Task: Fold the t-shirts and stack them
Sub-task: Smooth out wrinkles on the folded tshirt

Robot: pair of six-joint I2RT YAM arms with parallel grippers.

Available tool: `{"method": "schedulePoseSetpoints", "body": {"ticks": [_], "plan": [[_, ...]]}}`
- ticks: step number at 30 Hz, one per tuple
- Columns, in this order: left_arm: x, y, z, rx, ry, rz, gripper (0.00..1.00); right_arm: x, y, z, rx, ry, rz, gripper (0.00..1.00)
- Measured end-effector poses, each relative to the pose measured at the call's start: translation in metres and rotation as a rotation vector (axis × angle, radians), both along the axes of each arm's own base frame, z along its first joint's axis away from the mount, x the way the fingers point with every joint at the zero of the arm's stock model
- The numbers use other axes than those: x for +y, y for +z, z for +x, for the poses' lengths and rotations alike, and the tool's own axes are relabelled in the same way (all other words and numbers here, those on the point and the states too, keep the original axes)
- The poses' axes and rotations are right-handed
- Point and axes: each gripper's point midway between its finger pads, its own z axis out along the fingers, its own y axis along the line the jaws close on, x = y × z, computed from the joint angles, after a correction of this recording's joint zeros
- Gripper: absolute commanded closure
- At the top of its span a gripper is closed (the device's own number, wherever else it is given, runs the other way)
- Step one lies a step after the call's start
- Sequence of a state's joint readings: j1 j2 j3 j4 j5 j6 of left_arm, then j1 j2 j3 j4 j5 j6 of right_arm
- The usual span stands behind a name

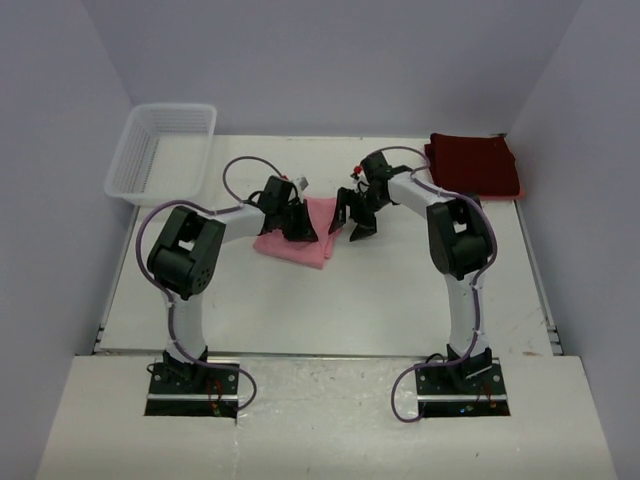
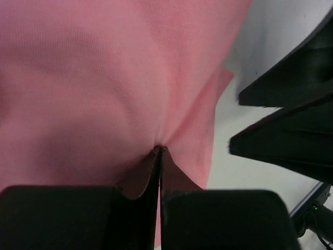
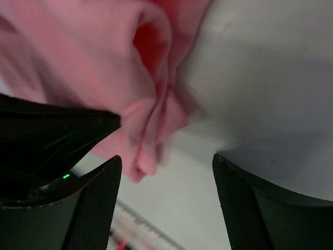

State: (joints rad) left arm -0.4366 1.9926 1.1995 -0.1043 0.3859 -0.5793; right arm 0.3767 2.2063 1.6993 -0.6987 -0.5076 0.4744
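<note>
Pink t-shirt point(image 1: 292, 247): bunched and partly folded at the centre of the table point(image 1: 350, 300), between the two arms. Maroon t-shirt point(image 1: 475, 165): folded flat in the far right corner, well apart.

Left gripper point(image 2: 158, 152): jaws fully closed, with a pucker of pink cloth pinched at the tips. Right gripper point(image 3: 166, 159): jaws wide apart and holding nothing. It sits just right of the shirt, and a crumpled pink edge lies just ahead of its left finger.

Judgement: the step in hand is a second grasp on the pink shirt, so both arms can carry the fold.

Notes for doing it well:
- Bring the right jaws squarely over the crumpled edge and close on the outer layers only, not the whole wad.
- Hold the left pinch firm; if it slips, the cloth bunches further.
- The two grippers are close together, so approach from the right to avoid finger contact.
- Pull the cloth taut between the grips before laying it over.
</note>
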Motion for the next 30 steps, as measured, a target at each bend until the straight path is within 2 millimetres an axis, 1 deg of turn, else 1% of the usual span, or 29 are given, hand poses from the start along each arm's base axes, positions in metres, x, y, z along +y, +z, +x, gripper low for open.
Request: {"method": "schedulePoseSetpoints", "body": {"ticks": [1,2,3,9,17,21,25,27,30], "plan": [[-0.002,0.0,-0.001,0.002,-0.003,-0.002,1.0,-0.001,-0.008,-0.007,0.033,-0.011,0.001,0.28],[-0.005,0.0,-0.003,0.002,-0.006,-0.003,1.0,0.002,-0.011,-0.016,0.073,-0.02,0.025,0.28],[-0.007,0.001,-0.004,0.002,-0.01,-0.005,1.0,0.004,-0.01,-0.019,0.085,-0.037,0.048,0.28],[-0.013,0.001,-0.002,0.01,-0.005,-0.017,1.0,0.004,-0.009,-0.029,0.082,-0.132,0.091,0.29],[-0.02,0.006,0.008,0.006,0.006,-0.036,1.0,-0.002,-0.009,-0.025,0.046,-0.237,0.06,0.29],[-0.027,0.023,0.019,-0.026,0.0,-0.049,1.0,-0.004,-0.009,-0.019,0.028,-0.255,0.044,0.29],[-0.038,0.05,0.033,-0.082,-0.014,-0.069,1.0,-0.005,-0.008,-0.016,0.015,-0.26,0.035,0.29],[-0.039,0.063,0.038,-0.108,-0.017,-0.073,1.0,-0.005,-0.008,-0.015,0.012,-0.257,0.035,0.29],[-0.036,0.082,0.04,-0.141,-0.005,-0.062,1.0,-0.006,-0.008,-0.015,0.011,-0.257,0.034,0.28]]}}
